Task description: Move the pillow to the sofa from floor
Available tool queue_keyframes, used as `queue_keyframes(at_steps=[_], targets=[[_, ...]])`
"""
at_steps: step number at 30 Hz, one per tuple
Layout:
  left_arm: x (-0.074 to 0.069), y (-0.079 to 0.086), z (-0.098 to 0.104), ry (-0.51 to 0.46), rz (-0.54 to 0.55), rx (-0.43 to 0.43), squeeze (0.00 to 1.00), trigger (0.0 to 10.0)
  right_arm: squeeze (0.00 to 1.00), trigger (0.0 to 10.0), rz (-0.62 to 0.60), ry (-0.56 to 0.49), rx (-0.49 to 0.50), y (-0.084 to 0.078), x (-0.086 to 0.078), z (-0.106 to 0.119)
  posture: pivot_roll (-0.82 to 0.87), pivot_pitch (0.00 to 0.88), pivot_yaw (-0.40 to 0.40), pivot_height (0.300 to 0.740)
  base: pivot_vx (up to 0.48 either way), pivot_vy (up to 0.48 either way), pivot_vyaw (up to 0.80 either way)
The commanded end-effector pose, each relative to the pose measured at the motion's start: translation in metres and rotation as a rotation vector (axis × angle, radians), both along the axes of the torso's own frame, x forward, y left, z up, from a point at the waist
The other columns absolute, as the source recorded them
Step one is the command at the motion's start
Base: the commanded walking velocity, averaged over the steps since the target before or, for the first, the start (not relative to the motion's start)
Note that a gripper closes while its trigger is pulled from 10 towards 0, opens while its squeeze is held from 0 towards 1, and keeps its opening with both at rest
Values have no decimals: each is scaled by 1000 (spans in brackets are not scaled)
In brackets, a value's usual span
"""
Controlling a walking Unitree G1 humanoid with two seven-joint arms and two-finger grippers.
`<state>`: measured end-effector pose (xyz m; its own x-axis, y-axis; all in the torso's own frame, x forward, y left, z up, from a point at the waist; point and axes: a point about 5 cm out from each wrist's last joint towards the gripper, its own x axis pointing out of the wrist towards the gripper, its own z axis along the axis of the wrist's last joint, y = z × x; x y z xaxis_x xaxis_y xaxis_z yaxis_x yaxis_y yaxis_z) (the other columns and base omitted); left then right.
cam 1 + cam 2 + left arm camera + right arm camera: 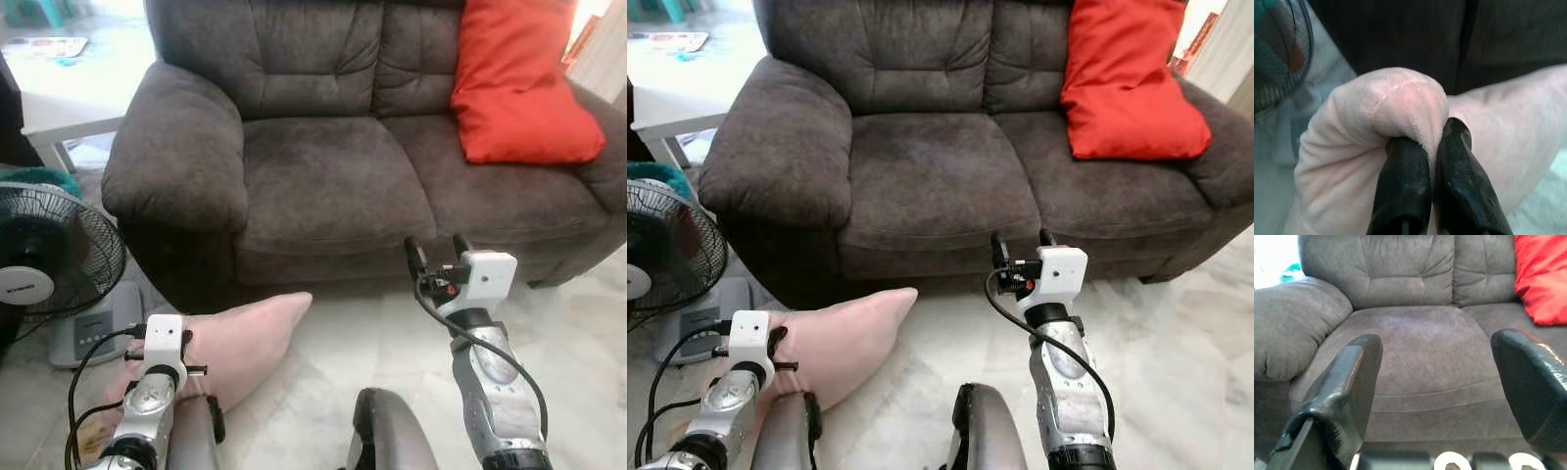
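A: Where's the pillow [1400, 98]?
B: On the floor [392, 333]; the left gripper [1432, 147] fingers pinch a fold.
A: Right gripper [1435, 377]?
B: Wide apart, empty, the sofa [1415, 338] seat beyond them. Lift high so the pillow clears the seat edge.

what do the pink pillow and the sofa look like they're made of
Pink pillow: soft, short-pile plush, probably velour; it bunches into folds where the left gripper pinches it. Sofa: matte dark grey-brown microfibre or suede-like fabric, with mottled nap.
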<state>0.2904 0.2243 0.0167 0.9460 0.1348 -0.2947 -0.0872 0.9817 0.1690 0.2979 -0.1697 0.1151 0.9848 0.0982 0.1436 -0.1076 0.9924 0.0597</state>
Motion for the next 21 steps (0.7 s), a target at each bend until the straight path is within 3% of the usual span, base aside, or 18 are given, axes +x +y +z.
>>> queue_keyframes(at_steps=[1, 5, 6, 10, 16, 21], targets=[[22, -7, 46, -262, -81, 74, 0, 10000, 0, 10000, 0, 2, -2, -1, 1, -1, 88, 40, -78, 538, 0, 0, 0], [23, -12, 62, -359, -101, 108, 0, 10000, 0, 10000, 2, 3, -3, -1, 2, -2, 93, 40, -78, 538, 0, 0, 0], [20, -14, 73, -427, -97, 118, 0, 10000, 0, 10000, 4, 5, -5, -1, 2, -2, 95, 41, -79, 538, 0, 0, 0], [12, -20, 86, -509, -102, 129, 0, 10000, 0, 10000, 3, 7, -5, -1, 1, -3, 91, 49, -79, 538, 0, 0, 0], [8, -35, 87, -512, -115, 101, 0, 10000, 0, 10000, -8, 10, -10, -2, -2, -4, 86, 55, -76, 538, 0, 0, 0], [3, -35, 80, -459, -75, 73, 0, 10000, 0, 10000, -32, 12, -13, -6, -5, -6, 73, 58, -74, 538, 0, 0, 0]])
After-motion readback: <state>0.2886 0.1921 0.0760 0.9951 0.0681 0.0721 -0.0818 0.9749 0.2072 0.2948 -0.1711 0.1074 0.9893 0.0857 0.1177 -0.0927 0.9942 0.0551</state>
